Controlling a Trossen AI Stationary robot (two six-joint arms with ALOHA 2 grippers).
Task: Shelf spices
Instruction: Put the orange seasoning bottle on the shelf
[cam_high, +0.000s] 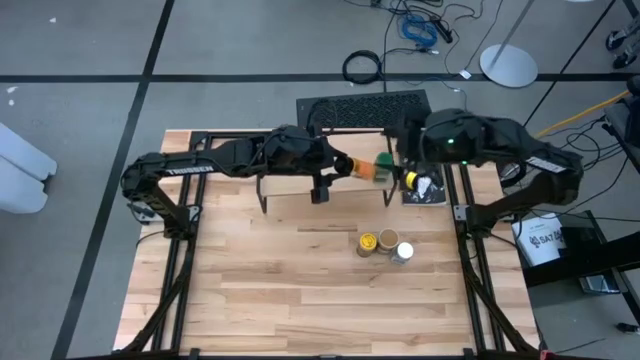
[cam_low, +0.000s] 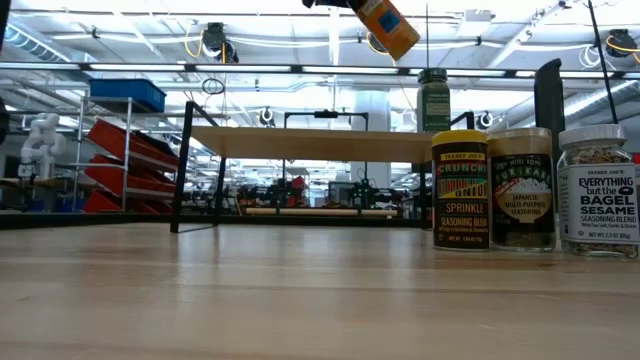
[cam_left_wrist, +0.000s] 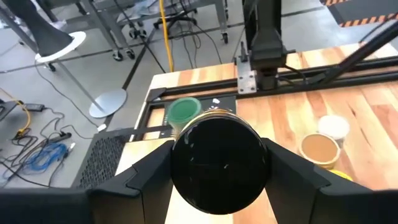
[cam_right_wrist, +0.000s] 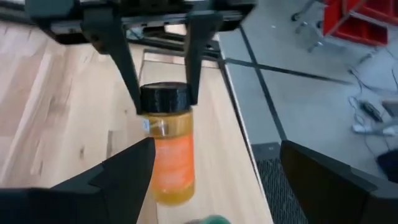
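- So here's where we're at: the left hand (cam_high: 335, 170) is pinching the dark-lidded orange jar (cam_high: 362, 167) by its lid end, holding it up over the shelf (cam_low: 310, 143), clear of the board.
- What we think matters most is that the jar's long axis isn't upright. In the low view it hangs tilted, well above the board, base (cam_low: 392, 30) pointing down and off to one side, so we'd guess it needs righting before it goes down.
- The green-lidded jar (cam_low: 433, 100) already stands on the shelf, just beside where the held one hangs, so it could get knocked.
- The right hand (cam_high: 412, 172) sits on the jar's far side with its fingers spread wide, touching nothing as far as we can tell.
- Three more jars wait on the counter (cam_high: 260, 290): yellow lid (cam_high: 368, 242), tan lid (cam_high: 387, 239), white lid (cam_high: 404, 252).
- The right wrist view shows us the left fingers (cam_right_wrist: 127, 71) clamping the lid; the left wrist view only gives us the lid's black top.
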